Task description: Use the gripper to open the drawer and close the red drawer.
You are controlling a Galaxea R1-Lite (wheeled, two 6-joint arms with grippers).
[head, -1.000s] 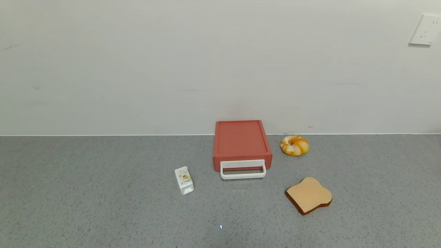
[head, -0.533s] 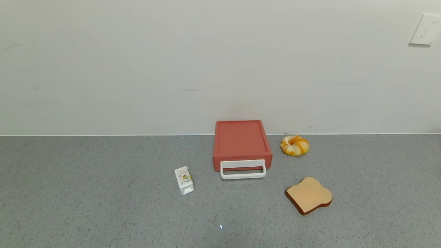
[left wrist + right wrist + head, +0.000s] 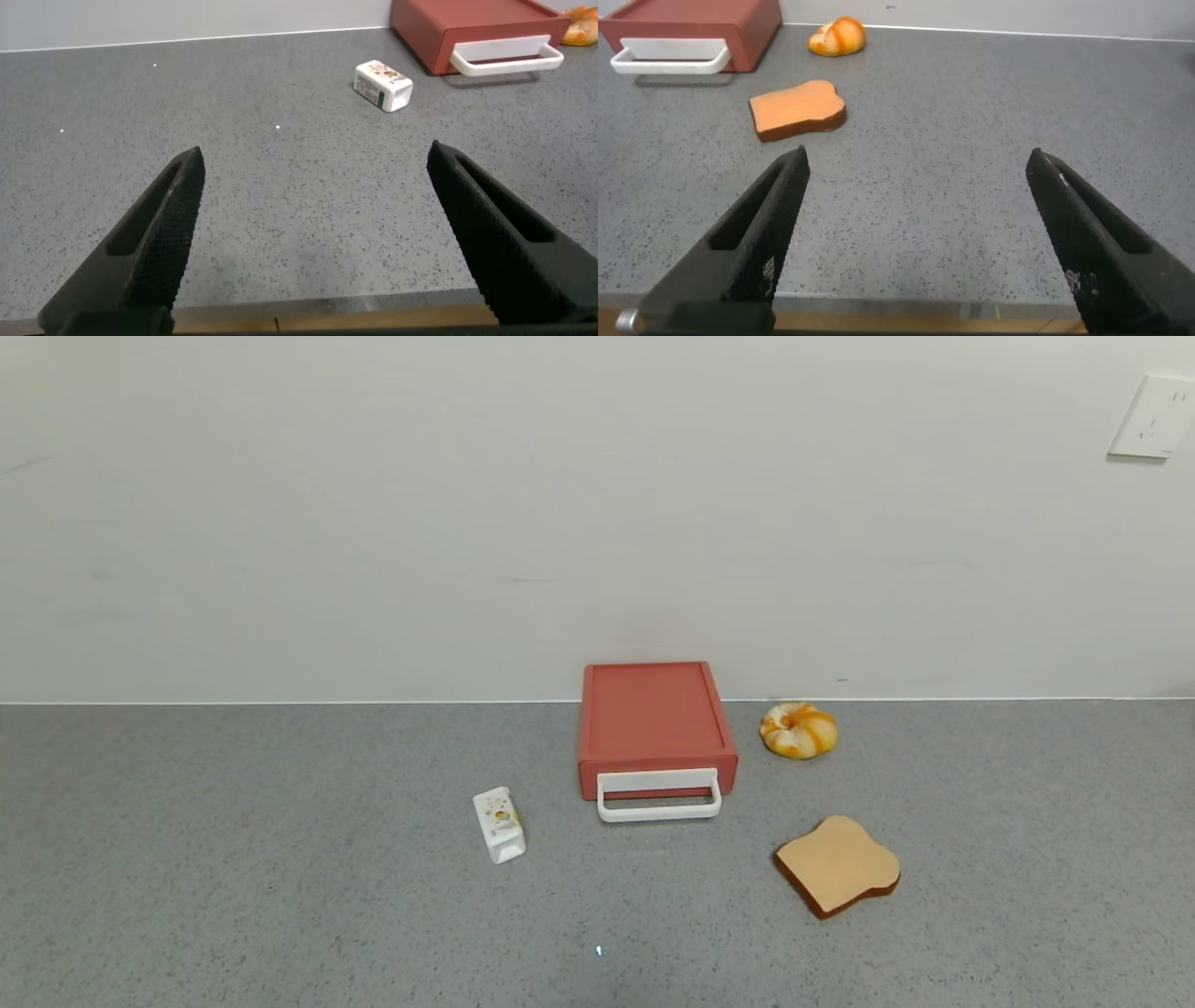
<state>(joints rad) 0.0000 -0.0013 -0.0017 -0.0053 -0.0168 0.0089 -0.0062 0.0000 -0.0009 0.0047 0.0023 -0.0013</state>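
The terracotta-red drawer [image 3: 655, 721] sits shut against the back wall, its white loop handle [image 3: 659, 795] facing me. It also shows in the left wrist view [image 3: 467, 28] and the right wrist view [image 3: 701, 23]. Neither arm appears in the head view. My left gripper [image 3: 316, 166] is open and empty, well above the counter near its front edge. My right gripper [image 3: 920, 168] is open and empty, also near the front edge.
A small white carton [image 3: 499, 825] lies left of the drawer. A toast slice [image 3: 837, 864] lies to the front right and a round glazed bun [image 3: 798, 730] to the right. The grey counter [image 3: 280, 896] ends at the white wall; a socket [image 3: 1154, 416] is at the top right.
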